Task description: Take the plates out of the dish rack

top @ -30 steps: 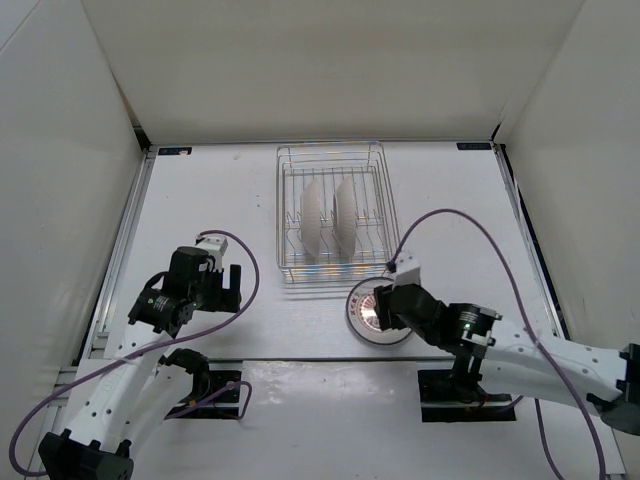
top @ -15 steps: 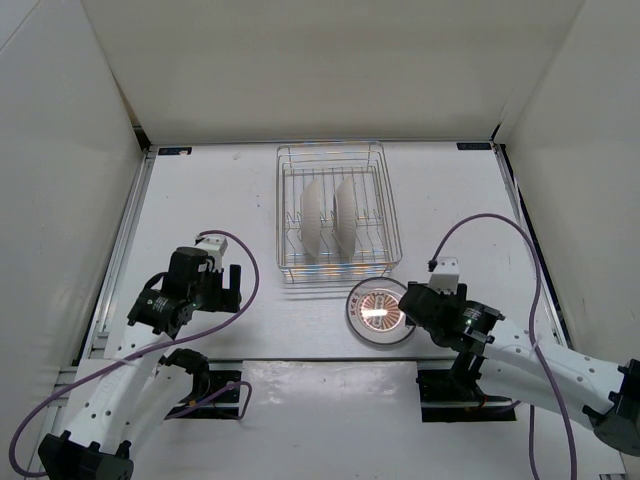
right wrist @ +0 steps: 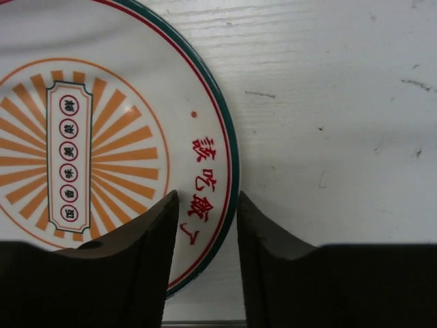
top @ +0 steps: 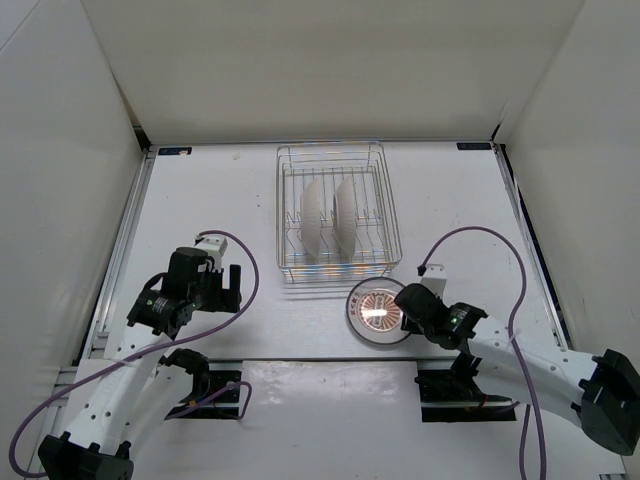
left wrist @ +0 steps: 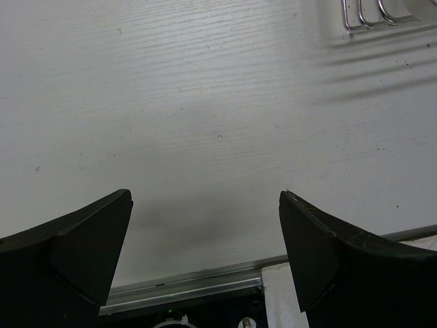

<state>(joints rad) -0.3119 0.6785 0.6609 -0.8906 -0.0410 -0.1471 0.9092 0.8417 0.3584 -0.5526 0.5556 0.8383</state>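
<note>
The green-rimmed plate [top: 378,312] with the orange sunburst centre lies flat on the table in front of the dish rack [top: 390,215]. Two plates [top: 312,222] [top: 346,215] stand on edge in the rack, white undersides showing. My right gripper [top: 406,300] hovers over the flat plate's right rim. In the right wrist view its jaws [right wrist: 205,205] stand narrowly apart above the plate [right wrist: 102,150], holding nothing. My left gripper [top: 232,285] is wide open and empty over bare table left of the rack; it also shows in the left wrist view [left wrist: 205,225].
The rack's near-left wire corner [left wrist: 369,17] shows at the top right of the left wrist view. A metal rail [left wrist: 198,283] runs along the table's near edge. White walls enclose the table on three sides.
My right gripper left the plate on the table, drew back to the right, then moved back to the plate's right rim. The left arm has not moved.
</note>
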